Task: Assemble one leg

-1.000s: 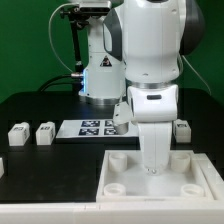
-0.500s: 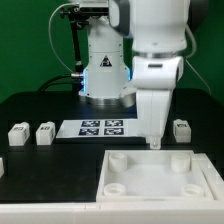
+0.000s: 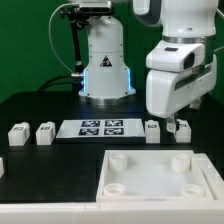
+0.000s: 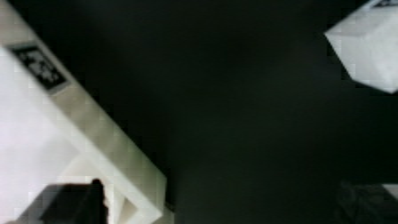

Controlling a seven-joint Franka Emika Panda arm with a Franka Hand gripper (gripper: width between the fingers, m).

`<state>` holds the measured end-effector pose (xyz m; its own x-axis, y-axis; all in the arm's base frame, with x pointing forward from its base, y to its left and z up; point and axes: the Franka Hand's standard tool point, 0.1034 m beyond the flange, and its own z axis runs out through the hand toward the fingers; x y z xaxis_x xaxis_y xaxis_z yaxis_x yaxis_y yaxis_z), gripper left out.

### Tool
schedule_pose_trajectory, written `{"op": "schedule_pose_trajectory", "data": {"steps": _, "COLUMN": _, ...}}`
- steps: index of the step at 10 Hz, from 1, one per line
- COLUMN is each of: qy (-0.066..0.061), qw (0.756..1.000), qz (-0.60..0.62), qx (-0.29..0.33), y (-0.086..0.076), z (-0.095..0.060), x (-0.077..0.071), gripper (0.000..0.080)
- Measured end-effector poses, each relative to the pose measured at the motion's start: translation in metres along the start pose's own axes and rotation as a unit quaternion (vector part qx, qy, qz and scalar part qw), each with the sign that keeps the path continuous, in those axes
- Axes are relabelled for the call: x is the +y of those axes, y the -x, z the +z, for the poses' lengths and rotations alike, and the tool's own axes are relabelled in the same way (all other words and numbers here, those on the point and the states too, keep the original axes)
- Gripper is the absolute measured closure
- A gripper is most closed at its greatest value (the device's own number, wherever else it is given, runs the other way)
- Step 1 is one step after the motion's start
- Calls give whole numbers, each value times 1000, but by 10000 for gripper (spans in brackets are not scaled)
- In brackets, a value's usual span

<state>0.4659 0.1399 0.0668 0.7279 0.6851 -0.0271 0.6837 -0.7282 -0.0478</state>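
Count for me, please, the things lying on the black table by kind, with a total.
Legs: 4
Tray: 1
Marker board: 1
White piece cut off at the exterior view's left edge, kind unclear: 1
Total: 7

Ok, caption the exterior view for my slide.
The gripper hangs over the leg farthest to the exterior view's right, behind the tray; three more legs flank the marker board.

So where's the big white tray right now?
In the exterior view the tray lies nearest the camera, toward that view's right, just in front of the marker board and a leg.
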Motion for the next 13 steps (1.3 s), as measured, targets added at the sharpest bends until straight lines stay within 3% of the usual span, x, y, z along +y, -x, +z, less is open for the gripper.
{"op": "schedule_pose_trajectory", "data": {"steps": 1, "qy": -1, "qw": 998, "qz": 59, "qx": -1, "y": 0, "z": 1, "x": -2, "gripper": 150}}
{"op": "schedule_pose_trajectory", "data": {"steps": 3, "qy": -7, "qw": 976, "qz": 215, "qx": -13, "y": 14, "z": 13, "x": -30, "gripper": 150}}
{"op": "schedule_pose_trajectory", "data": {"steps": 4, "qy": -14, "qw": 955, "qz": 295, "qx": -8, "y": 17, "z": 18, "x": -38, "gripper": 150}}
{"op": "schedule_pose_trajectory", "data": {"steps": 5, "qy": -27, "qw": 928, "qz": 372, "qx": 8, "y": 12, "z": 20, "x": -36, "gripper": 150}}
{"op": "schedule_pose_trajectory", "data": {"steps": 8, "qy": -31, "qw": 938, "qz": 344, "qx": -21, "y": 17, "z": 21, "x": -38, "gripper": 150}}
{"op": "schedule_pose_trajectory", "data": {"steps": 9, "qy": -50, "qw": 930, "qz": 353, "qx": -94, "y": 26, "z": 22, "x": -43, "gripper": 150}}
{"op": "schedule_pose_trajectory", "data": {"steps": 10, "qy": -79, "qw": 909, "qz": 377, "qx": -161, "y": 25, "z": 25, "x": -50, "gripper": 150}}
{"op": "schedule_pose_trajectory", "data": {"steps": 13, "qy": -141, "qw": 852, "qz": 379, "qx": -332, "y": 24, "z": 30, "x": -59, "gripper": 150}}
